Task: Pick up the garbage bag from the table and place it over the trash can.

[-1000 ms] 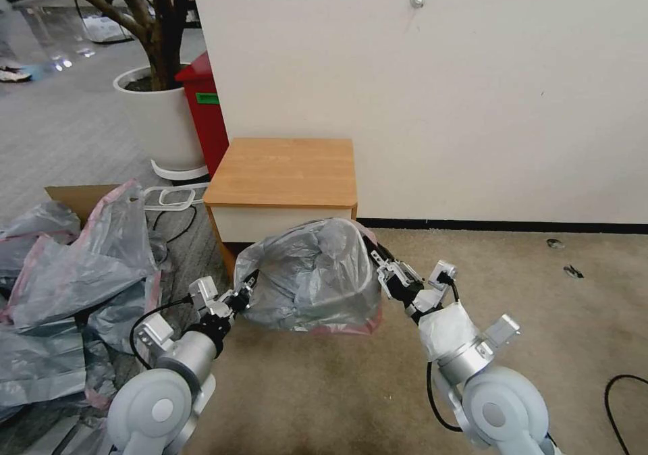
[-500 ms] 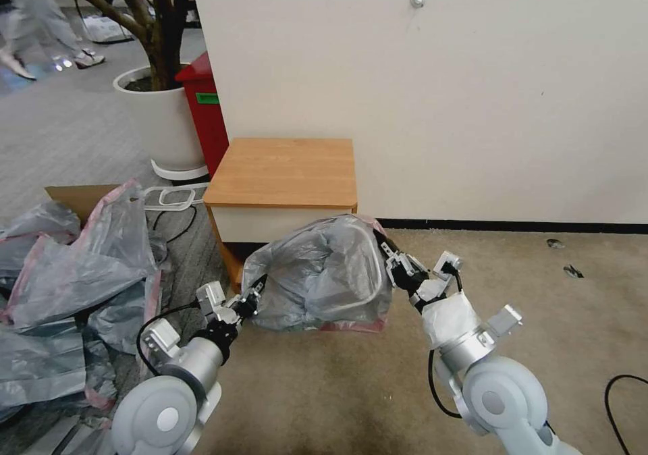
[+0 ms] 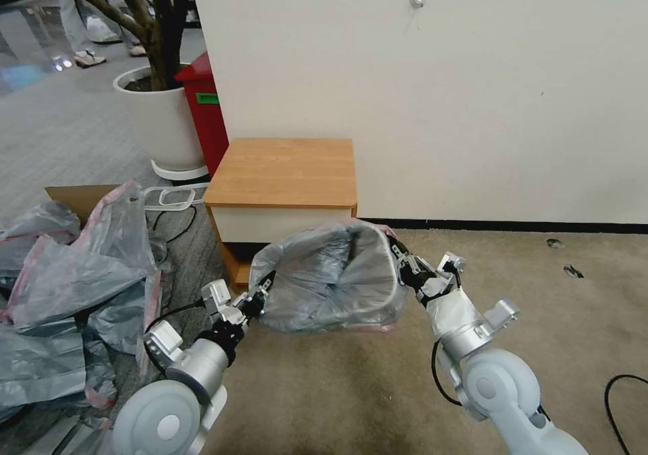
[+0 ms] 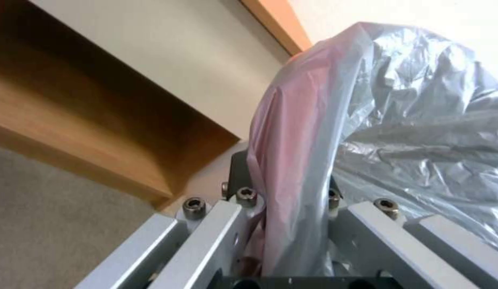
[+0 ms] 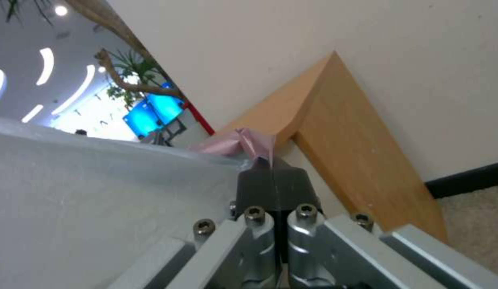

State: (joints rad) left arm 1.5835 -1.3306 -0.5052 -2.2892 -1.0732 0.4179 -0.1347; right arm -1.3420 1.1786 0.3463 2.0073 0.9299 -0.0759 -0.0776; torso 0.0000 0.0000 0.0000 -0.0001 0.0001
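Note:
The garbage bag, grey and crinkly with a pink-red rim, hangs stretched between both grippers just in front of the table. My left gripper is shut on its rim at the left side; the left wrist view has the pink rim bunched between the fingers. My right gripper is shut on the rim at the right, where a pink fold pokes out of the dark fingertips. A curved pale outline of the trash can shows faintly through the plastic; the rest of it is hidden under the bag.
A heap of similar grey-pink bags and a cardboard box lie on the floor at the left. A white plant pot and a red bin stand behind the table. Open carpet stretches to the right, with a black cable.
Both grippers have carried the bag to the right. The bag now bulges wider, with its right side pulled out further.

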